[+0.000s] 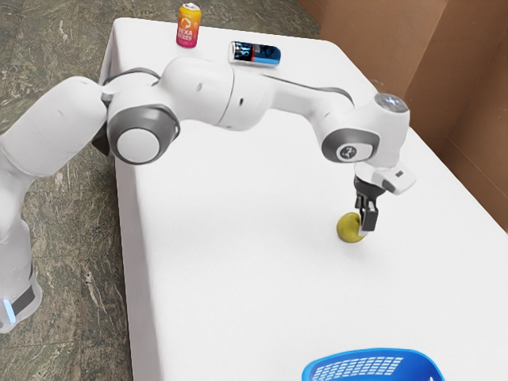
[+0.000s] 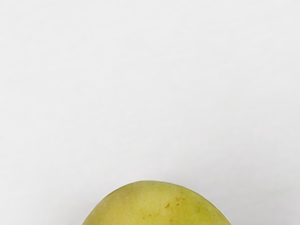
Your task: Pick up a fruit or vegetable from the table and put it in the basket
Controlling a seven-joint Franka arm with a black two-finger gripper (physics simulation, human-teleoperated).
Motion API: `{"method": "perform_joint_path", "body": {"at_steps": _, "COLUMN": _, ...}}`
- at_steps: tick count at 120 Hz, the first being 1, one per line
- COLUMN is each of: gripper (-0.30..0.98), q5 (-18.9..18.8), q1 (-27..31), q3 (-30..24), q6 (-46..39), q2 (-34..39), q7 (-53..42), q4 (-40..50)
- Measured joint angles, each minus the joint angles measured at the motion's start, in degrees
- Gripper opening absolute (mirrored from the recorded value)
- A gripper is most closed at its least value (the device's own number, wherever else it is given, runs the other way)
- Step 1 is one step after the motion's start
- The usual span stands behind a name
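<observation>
End effector [image 1: 364, 220] beside the fruit [image 1: 348, 228], whether gripping I can't tell; lifting and basket [image 1: 421, 365] drop remain.

The yellow-green fruit [image 1: 348, 228] is outside the blue basket [image 1: 417, 365].

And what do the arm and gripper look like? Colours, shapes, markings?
Arm: white, smooth rounded links, dark grey trim around the joints. Small emblem on a dark grey patch near the wrist; light blue strip low on the arm, at the exterior view's left. Gripper: black, slim and blocky, below a white hand housing.
</observation>
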State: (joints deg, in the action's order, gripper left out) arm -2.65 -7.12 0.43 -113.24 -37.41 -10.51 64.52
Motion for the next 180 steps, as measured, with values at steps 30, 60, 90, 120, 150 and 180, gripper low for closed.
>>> {"method": "perform_joint_path", "body": {"at_steps": 30, "gripper": 0.69, "q5": 0.91, "q1": 0.68, "q3": 0.01, "q6": -0.22, "q2": -1.65, "q7": -0.13, "q4": 0.10}}
{"method": "perform_joint_path", "body": {"at_steps": 60, "gripper": 0.69, "q5": 1.11, "q1": 0.77, "q3": 0.01, "q6": -0.28, "q2": -2.60, "q7": -0.20, "q4": 0.10}}
{"method": "perform_joint_path", "body": {"at_steps": 90, "gripper": 0.43, "q5": 1.57, "q1": 0.67, "q3": -0.05, "q6": -0.33, "q2": -2.76, "q7": -0.33, "q4": 0.06}}
{"method": "perform_joint_path", "body": {"at_steps": 120, "gripper": 0.40, "q5": 1.09, "q1": 0.20, "q3": -0.37, "q6": -0.36, "q2": -1.35, "q7": -0.67, "q4": -1.67}}
{"method": "perform_joint_path", "body": {"at_steps": 150, "gripper": 0.40, "q5": 1.12, "q1": -0.92, "q3": -3.94, "q6": -0.01, "q2": 5.97, "q7": -0.88, "q4": -2.00}}
{"method": "perform_joint_path", "body": {"at_steps": 180, "gripper": 0.40, "q5": 1.11, "q1": -1.04, "q3": -13.73, "q6": 2.71, "q2": 10.54, "q7": -1.03, "q4": -1.28}}
